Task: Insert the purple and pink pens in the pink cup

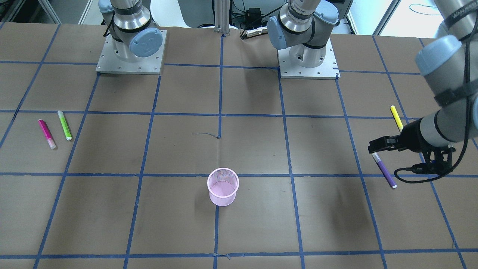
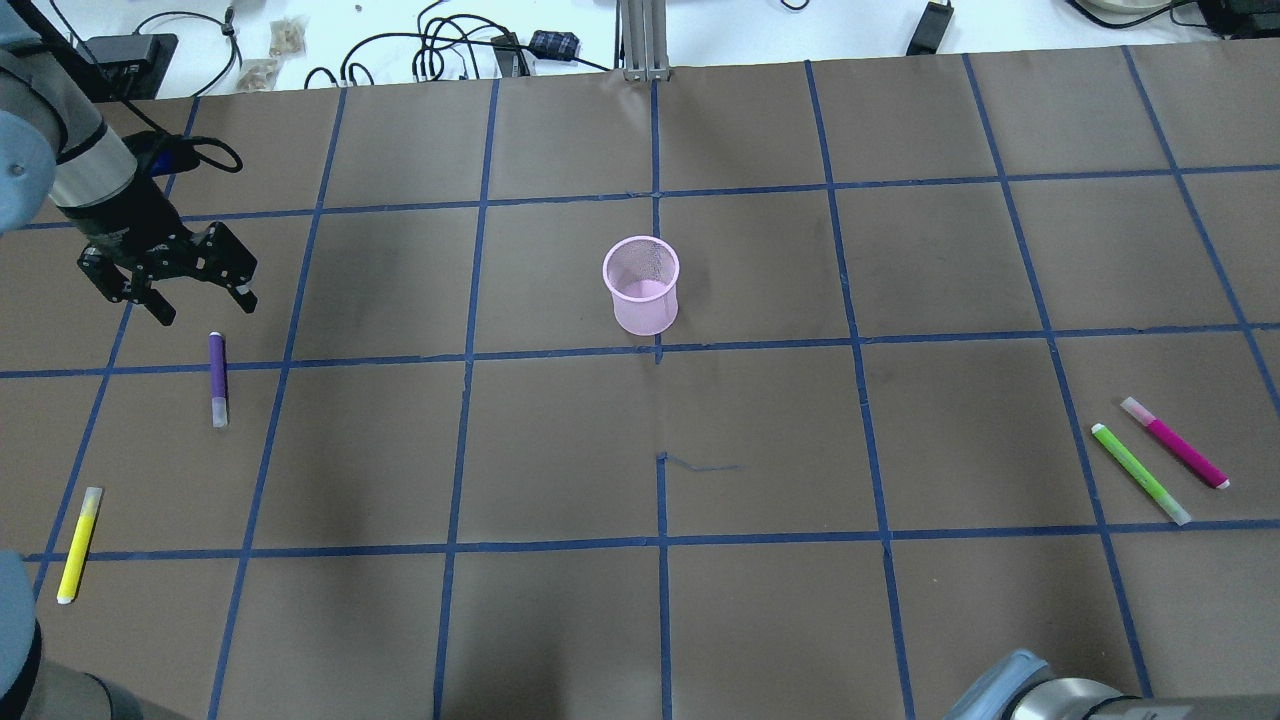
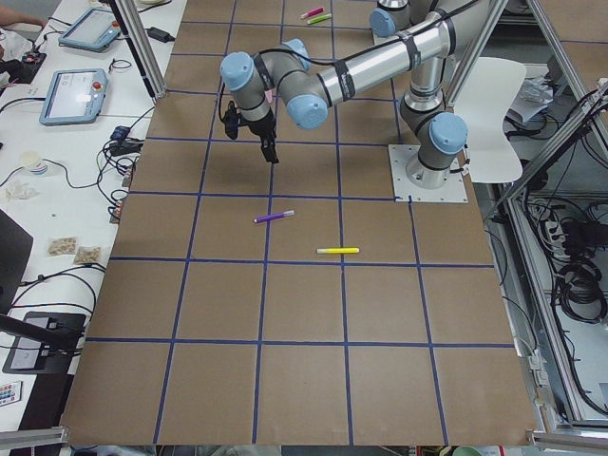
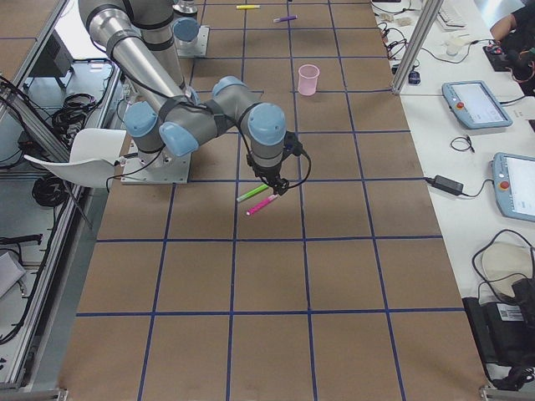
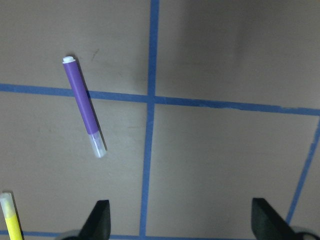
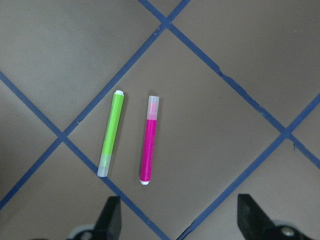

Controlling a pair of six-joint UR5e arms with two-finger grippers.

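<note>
The pink mesh cup [image 2: 642, 285] stands upright near the table's middle. The purple pen [image 2: 217, 378] lies flat on the robot's left side, also in the left wrist view [image 5: 83, 105]. My left gripper [image 2: 205, 305] hovers open and empty just beyond the pen's far end, its fingers [image 5: 100, 217] wide apart. The pink pen [image 2: 1175, 455] lies flat on the right side, also in the right wrist view [image 6: 149, 140]. My right gripper [image 6: 180, 220] is open and empty above it, and is out of the overhead view.
A green pen [image 6: 111, 132] lies beside the pink pen, nearly parallel and close to it. A yellow pen [image 2: 78, 543] lies on the table's left side, nearer the robot than the purple pen. Both arm bases [image 1: 130, 56] stand on the robot's side of the table.
</note>
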